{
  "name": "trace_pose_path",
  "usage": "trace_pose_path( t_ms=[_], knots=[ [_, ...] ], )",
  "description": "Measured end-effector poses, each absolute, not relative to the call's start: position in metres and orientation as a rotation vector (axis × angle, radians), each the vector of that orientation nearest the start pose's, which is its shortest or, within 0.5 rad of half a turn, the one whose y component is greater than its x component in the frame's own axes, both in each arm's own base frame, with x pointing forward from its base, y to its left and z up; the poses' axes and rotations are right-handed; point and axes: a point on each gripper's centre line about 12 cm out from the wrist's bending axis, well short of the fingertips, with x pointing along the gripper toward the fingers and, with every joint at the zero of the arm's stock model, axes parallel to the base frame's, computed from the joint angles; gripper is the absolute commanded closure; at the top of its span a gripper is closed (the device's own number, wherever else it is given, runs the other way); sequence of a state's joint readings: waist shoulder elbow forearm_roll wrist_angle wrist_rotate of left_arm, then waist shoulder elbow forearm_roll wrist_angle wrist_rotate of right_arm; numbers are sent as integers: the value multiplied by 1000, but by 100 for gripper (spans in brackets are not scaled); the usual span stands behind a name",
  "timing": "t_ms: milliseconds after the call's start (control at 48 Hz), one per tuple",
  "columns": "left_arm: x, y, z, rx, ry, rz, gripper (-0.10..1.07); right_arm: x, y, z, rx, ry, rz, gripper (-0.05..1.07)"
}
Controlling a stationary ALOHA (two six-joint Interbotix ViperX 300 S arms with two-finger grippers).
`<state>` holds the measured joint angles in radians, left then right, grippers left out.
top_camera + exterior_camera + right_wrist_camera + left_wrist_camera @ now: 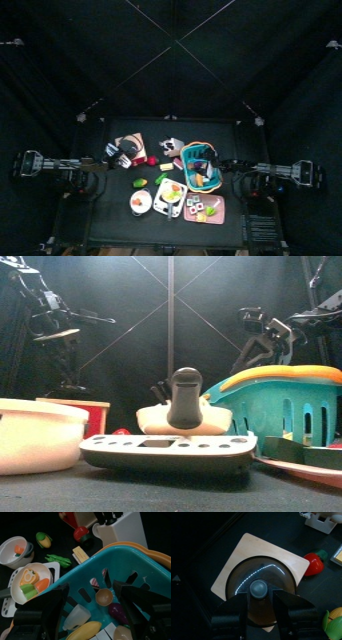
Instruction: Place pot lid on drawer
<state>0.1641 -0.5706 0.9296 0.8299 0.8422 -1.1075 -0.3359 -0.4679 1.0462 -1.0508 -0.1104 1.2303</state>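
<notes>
While the pot lid (261,587) is being carried in the left pincer (259,612), its knob between the jaws just above the pale top of the drawer (251,554), it is best being lowered flat and centred before release. Farther off, the right pincer (90,594) is being held open over the basket (127,564). No readable writing is being shown.

No readable text, label, brand, number or sign found in any view. Surfaces checked: none lettered legibly.
</notes>
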Motion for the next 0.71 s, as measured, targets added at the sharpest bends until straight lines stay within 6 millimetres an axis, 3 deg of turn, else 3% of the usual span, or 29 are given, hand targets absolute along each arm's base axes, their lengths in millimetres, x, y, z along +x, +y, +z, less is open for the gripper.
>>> trace_pose_path(
  t_ms=[292,708],
  knots=[
    [201,116,218,-264,725,876,32,262,-80,196,289,504,-284,3],
    [201,119,216,-273,713,869,29,262,-81,195,292,506,-286,3]
  ],
)
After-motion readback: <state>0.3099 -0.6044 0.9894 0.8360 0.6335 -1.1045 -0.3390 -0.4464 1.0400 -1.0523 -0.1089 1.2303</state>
